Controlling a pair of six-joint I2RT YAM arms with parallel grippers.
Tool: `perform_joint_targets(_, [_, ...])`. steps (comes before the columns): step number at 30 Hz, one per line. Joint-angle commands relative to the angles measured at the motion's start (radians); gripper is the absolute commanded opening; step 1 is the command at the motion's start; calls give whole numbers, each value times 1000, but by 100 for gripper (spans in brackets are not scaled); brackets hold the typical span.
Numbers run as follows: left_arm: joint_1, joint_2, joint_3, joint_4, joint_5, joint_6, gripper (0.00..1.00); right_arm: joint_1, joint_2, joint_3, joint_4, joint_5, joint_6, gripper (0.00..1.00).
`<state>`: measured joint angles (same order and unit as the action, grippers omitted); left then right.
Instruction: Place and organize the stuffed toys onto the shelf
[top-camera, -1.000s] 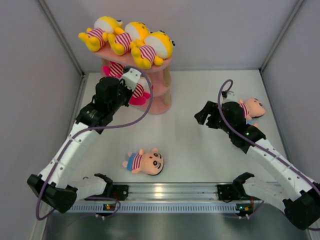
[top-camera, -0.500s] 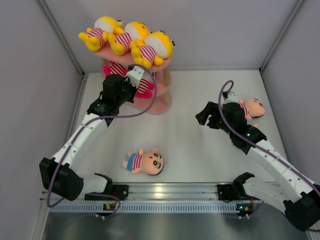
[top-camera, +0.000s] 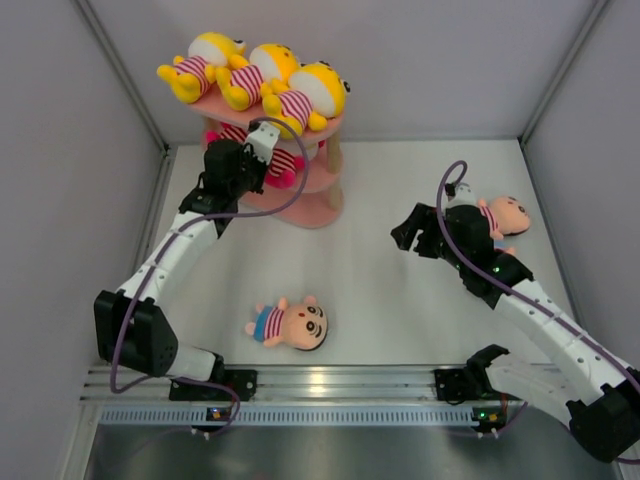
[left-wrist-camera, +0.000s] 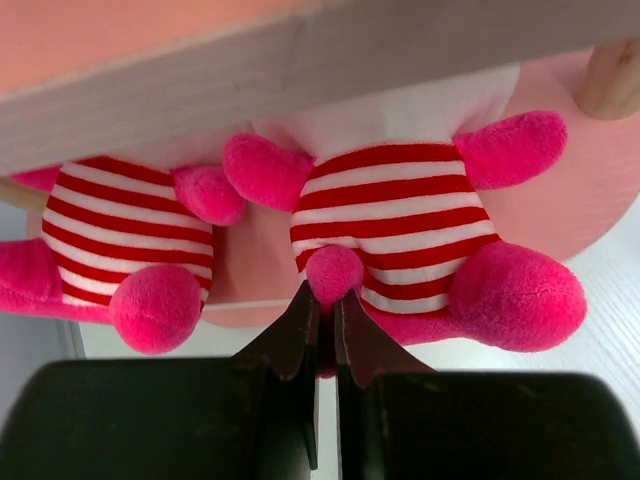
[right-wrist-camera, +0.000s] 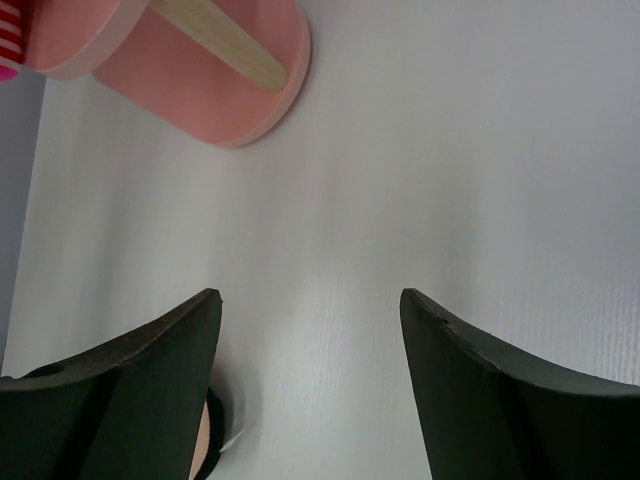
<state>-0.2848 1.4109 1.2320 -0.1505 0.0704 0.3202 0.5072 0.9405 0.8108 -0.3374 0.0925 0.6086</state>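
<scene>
Three yellow stuffed toys (top-camera: 262, 72) lie on the top board of the pink shelf (top-camera: 318, 205). My left gripper (top-camera: 268, 158) reaches in at the middle tier. In the left wrist view it (left-wrist-camera: 325, 300) is shut on a small pink limb of a pink-and-white striped toy (left-wrist-camera: 395, 225), which lies on the middle board (left-wrist-camera: 560, 200). A second pink striped toy (left-wrist-camera: 110, 235) lies to its left. One peach-faced toy (top-camera: 290, 325) lies on the table near the front. Another (top-camera: 505, 215) lies beside my right arm. My right gripper (top-camera: 405, 232) hangs open over bare table (right-wrist-camera: 310, 300).
Grey walls close in the white table on the left, back and right. The shelf's bottom board (right-wrist-camera: 200, 70) and a wooden post (right-wrist-camera: 215, 35) show at the top left of the right wrist view. A metal rail (top-camera: 320, 385) runs along the near edge.
My left arm has stretched back and down toward the shelf. The right arm has not moved.
</scene>
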Motion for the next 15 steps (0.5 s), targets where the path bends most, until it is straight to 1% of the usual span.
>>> perform_joint_targets(1, [-1,33,64,75,8,3,7,-18,-5,-4,31,3,-13,72])
perform_joint_targets(6, [1,56,87,77,-1,3,8,-18,-9,-9,23,1,-13,73])
perform_joint_targets(9, [1,59,92,75,3,0,11,-18,-17,-13,21,3,-12,73])
perform_joint_targets(10, [-1,59,93,75,3,0,13,-18,-17,-13,20,0,-13,73])
perform_joint_targets(11, [1,57,93,75,2,2,17,-18,-17,-13,15,0,-10,73])
perform_joint_targets(14, [1,30,63,74,-10,6,24,-18,-25,-13,14,-4,-9,73])
perform_joint_targets(15, [-1,19,63,75,-15,10,26,-18,-26,-13,12,-4,-10,73])
